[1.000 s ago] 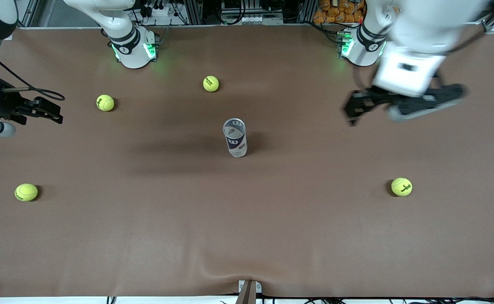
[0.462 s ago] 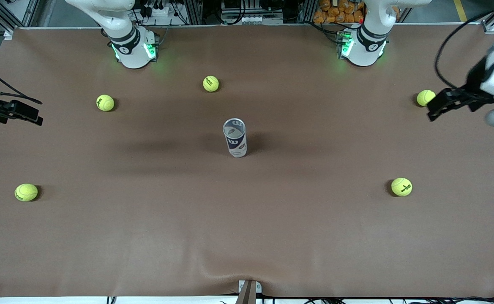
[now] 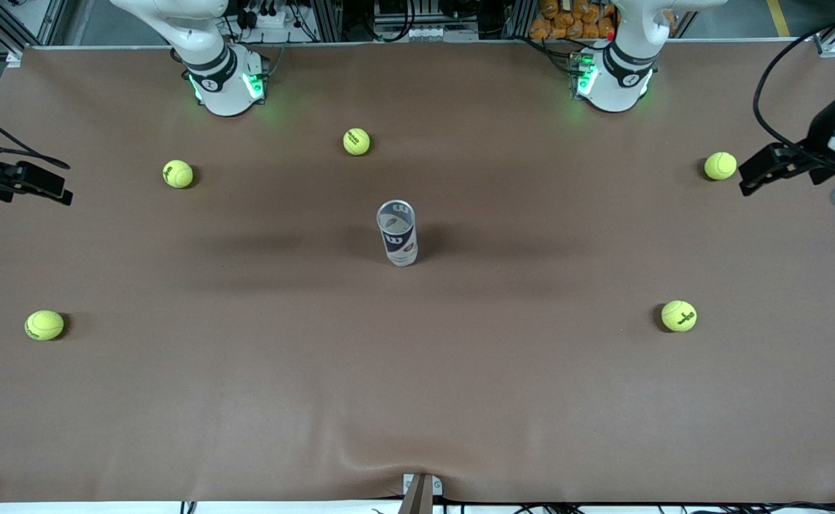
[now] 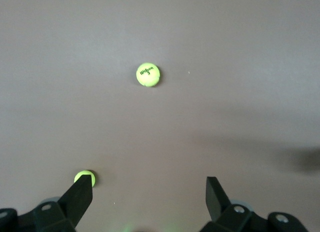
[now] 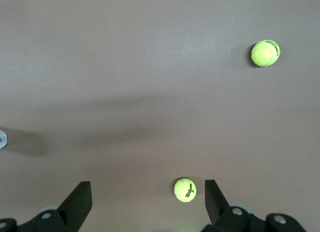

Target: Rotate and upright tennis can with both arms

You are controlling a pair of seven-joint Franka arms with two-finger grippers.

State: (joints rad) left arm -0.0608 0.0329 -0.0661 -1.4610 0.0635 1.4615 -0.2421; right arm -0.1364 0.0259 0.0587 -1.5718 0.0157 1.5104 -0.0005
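The tennis can (image 3: 397,232), a clear tube with a white and navy label, stands upright at the middle of the brown table, open rim up. My left gripper (image 3: 746,180) hangs open and empty over the left arm's end of the table, next to a tennis ball (image 3: 720,165). In the left wrist view its gripper (image 4: 148,189) has its jaws wide apart, with that ball (image 4: 84,178) beside one fingertip. My right gripper (image 3: 60,193) hangs open and empty over the right arm's end. In the right wrist view its gripper (image 5: 146,192) also has its jaws wide apart. Both grippers are well away from the can.
Yellow-green tennis balls lie scattered: three nearer the bases, one (image 3: 44,325) and one (image 3: 678,315) nearer the front camera. The right wrist view shows two balls (image 5: 185,190) (image 5: 265,53). The table mat (image 3: 417,400) has a wrinkle at its front edge.
Both arms have swung outward from the can toward the table's ends, the left arm the farther, uncovering a ball there. The can has not moved.
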